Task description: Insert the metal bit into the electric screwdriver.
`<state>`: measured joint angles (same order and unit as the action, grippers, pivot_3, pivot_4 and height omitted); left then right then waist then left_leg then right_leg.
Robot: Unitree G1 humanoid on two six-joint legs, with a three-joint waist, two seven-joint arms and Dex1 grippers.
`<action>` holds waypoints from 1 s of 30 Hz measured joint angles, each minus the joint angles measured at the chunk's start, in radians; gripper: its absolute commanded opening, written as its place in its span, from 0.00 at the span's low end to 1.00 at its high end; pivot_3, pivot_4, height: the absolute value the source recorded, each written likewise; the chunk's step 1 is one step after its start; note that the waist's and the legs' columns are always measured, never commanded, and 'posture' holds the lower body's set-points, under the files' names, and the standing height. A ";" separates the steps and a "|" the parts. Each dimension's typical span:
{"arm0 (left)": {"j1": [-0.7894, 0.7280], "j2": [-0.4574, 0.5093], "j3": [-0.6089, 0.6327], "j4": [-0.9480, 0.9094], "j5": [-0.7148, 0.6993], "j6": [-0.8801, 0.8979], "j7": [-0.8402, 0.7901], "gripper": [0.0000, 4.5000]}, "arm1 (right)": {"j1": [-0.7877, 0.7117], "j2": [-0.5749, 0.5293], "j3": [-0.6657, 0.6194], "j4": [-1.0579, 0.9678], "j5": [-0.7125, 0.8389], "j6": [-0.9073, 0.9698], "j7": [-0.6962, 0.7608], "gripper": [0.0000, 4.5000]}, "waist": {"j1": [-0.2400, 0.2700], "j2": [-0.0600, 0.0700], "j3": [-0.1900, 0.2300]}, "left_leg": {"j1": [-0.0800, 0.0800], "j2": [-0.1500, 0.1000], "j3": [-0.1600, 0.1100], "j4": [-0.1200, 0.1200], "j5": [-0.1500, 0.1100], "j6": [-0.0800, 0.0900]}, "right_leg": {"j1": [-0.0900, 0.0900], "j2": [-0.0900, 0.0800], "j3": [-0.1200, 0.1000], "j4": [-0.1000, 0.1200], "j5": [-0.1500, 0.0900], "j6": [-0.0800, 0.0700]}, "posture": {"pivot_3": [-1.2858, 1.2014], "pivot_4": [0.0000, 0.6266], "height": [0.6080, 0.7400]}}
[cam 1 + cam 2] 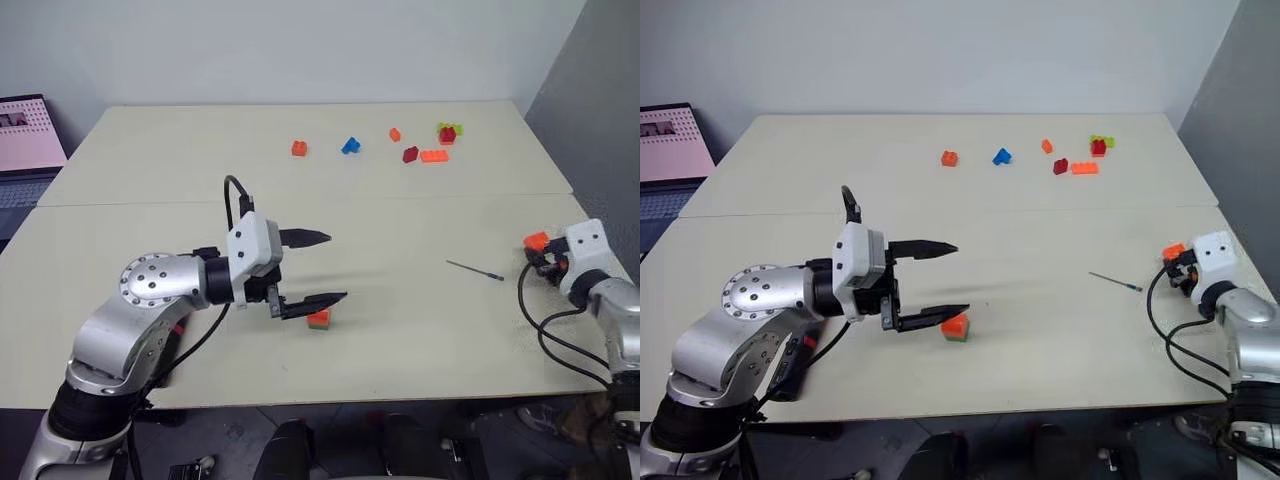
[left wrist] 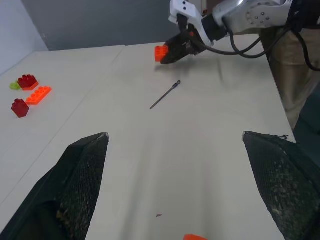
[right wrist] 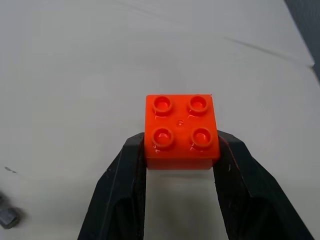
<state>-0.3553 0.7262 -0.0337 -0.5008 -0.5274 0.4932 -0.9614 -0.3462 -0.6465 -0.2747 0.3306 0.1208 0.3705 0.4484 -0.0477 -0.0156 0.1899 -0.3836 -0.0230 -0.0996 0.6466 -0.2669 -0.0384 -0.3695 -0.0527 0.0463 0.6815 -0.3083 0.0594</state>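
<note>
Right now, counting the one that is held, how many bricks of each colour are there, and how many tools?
orange bricks: 5, one held in the right gripper
red bricks: 2
blue brick: 1
green brick: 1
orange-and-green brick: 1
bit: 1
screwdriver: 1
Total: 12

orange-and-green brick (image 1: 318,319) partly behind left gripper (image 1: 322,268), laptop (image 1: 28,140) cut by frame edge

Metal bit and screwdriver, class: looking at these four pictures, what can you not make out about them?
- The metal bit: too thin in the eye views to tell its tip shape.
- Electric screwdriver: the left arm hides most of it.
- The right gripper clamps an orange brick, hiding the brick's sides.
</note>
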 measured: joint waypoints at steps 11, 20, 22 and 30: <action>0.037 0.018 0.001 0.000 0.023 -0.002 0.003 1.00 | -0.021 0.014 -0.026 0.036 0.047 0.014 -0.014 0.91 | 0.000 0.000 0.000 | 0.000 0.000 0.000 0.000 0.000 0.000 | 0.000 0.000 0.000 -0.001 0.000 0.000 | 0.52 0.24 1.00; 0.077 0.061 0.026 0.000 0.039 -0.002 0.009 1.00 | 0.028 -0.051 -0.076 -0.072 0.061 0.006 0.007 0.99 | 0.002 0.000 0.000 | 0.000 0.000 0.000 -0.001 0.000 0.000 | 0.000 0.000 0.000 -0.001 0.000 0.000 | 0.52 0.24 1.00; 0.090 0.087 0.057 0.000 0.039 0.001 0.008 1.00 | 0.058 -0.079 -0.075 -0.129 0.064 -0.002 0.051 0.99 | 0.002 0.000 0.000 | 0.000 0.000 0.000 -0.001 0.000 0.000 | 0.000 0.000 0.000 -0.001 0.000 0.000 | 0.52 0.24 1.00; 0.271 0.269 0.218 0.002 0.040 0.017 -0.086 1.00 | 0.123 -0.170 0.143 -0.559 0.186 0.010 0.395 0.99 | -0.006 0.001 0.000 | 0.000 0.002 -0.005 -0.001 0.000 0.000 | 0.000 0.001 -0.002 -0.001 0.000 0.000 | 0.52 0.24 1.00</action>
<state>-0.0841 0.9950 0.1848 -0.4992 -0.4879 0.5105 -1.0475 -0.2234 -0.8167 -0.1319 -0.2282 0.3064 0.3806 0.8432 -0.0532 -0.0146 0.1903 -0.3835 -0.0213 -0.1046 0.6455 -0.2670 -0.0380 -0.3692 -0.0520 0.0446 0.6804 -0.3084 0.0595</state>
